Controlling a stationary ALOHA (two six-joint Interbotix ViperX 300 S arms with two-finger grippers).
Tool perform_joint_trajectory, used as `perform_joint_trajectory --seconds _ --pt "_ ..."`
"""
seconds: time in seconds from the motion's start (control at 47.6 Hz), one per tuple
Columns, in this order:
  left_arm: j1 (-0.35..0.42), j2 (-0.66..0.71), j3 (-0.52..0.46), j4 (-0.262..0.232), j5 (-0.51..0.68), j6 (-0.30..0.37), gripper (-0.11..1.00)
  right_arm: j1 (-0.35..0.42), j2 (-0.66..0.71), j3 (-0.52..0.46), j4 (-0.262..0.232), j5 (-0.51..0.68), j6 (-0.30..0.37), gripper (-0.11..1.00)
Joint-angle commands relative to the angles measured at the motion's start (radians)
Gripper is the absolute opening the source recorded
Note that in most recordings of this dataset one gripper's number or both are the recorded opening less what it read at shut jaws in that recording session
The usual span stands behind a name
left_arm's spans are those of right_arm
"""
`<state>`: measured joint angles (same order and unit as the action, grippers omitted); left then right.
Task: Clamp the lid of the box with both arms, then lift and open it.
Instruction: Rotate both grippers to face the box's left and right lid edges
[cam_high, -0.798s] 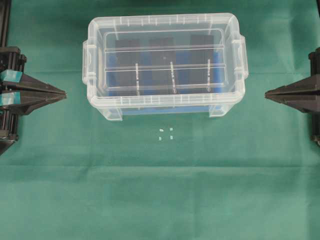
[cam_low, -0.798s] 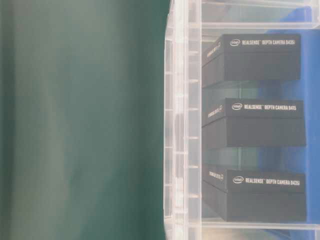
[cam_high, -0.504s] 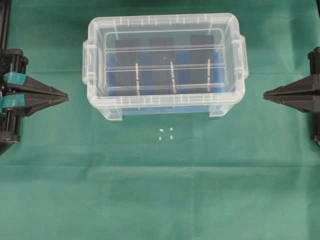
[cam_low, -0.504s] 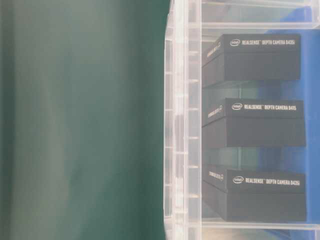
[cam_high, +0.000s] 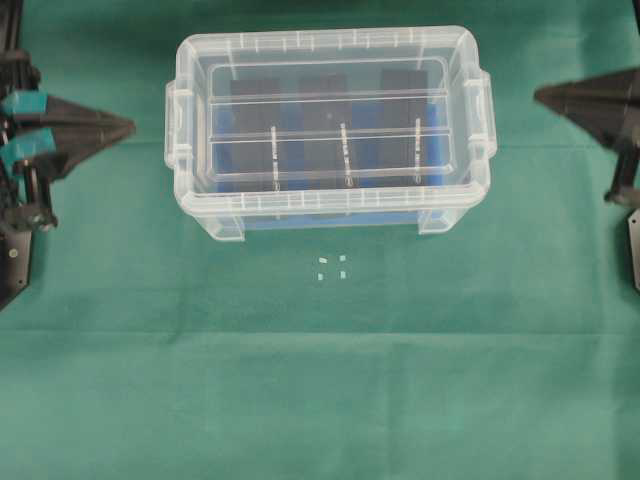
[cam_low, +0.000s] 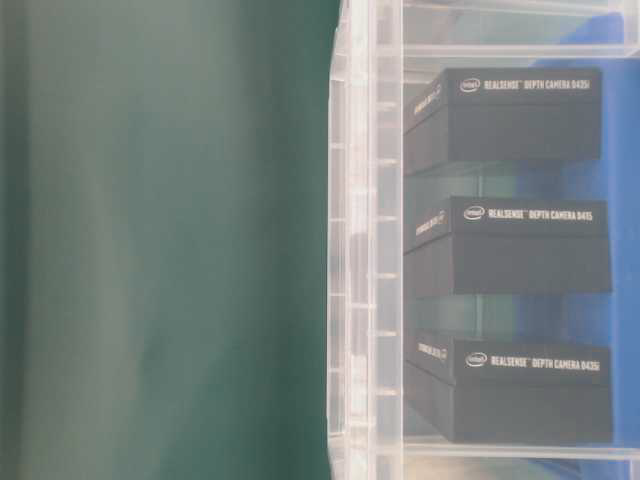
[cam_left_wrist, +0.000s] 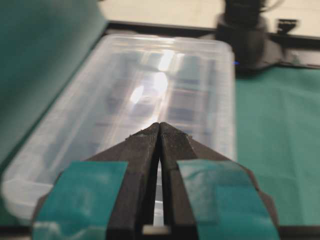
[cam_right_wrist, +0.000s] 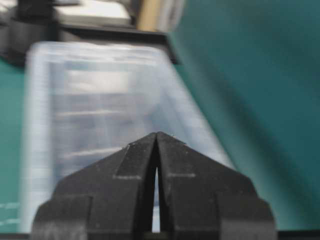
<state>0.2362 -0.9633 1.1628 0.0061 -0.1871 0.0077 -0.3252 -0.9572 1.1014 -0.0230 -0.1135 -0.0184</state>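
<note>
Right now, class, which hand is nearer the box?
Left, slightly. The left hand points at the box from its left end, apart from it. The right hand sits off the right end, a bit farther away.

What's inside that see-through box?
Through the clear lid the box shows three black cases printed "RealSense Depth Camera", standing on a blue liner. What is in the cases cannot be seen.

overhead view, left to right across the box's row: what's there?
left claw → box with the lid on it → right claw
</note>
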Motion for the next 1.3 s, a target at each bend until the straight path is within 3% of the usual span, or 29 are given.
perform_joint_trajectory --seconds 0.0,0.231,0.504,0.882,1.281 --pt "0.043 0.003 -0.028 0.003 0.003 0.002 0.01 -0.069 0.015 -0.031 -0.006 0.000 0.003 0.00" --pt "0.083 0.014 -0.035 0.003 0.063 -0.005 0.01 -0.123 0.041 -0.041 -0.006 0.072 0.014 0.00" --pt "0.084 0.014 -0.078 0.003 0.310 -0.037 0.01 -0.123 0.077 -0.103 -0.005 0.393 0.020 0.00" --pt "0.107 0.014 -0.138 0.003 0.657 -0.095 0.01 -0.123 0.233 -0.172 -0.005 0.712 0.043 0.00" --pt "0.107 0.069 -0.184 0.003 0.908 -0.176 0.01 -0.123 0.359 -0.244 -0.006 0.891 0.041 0.00"
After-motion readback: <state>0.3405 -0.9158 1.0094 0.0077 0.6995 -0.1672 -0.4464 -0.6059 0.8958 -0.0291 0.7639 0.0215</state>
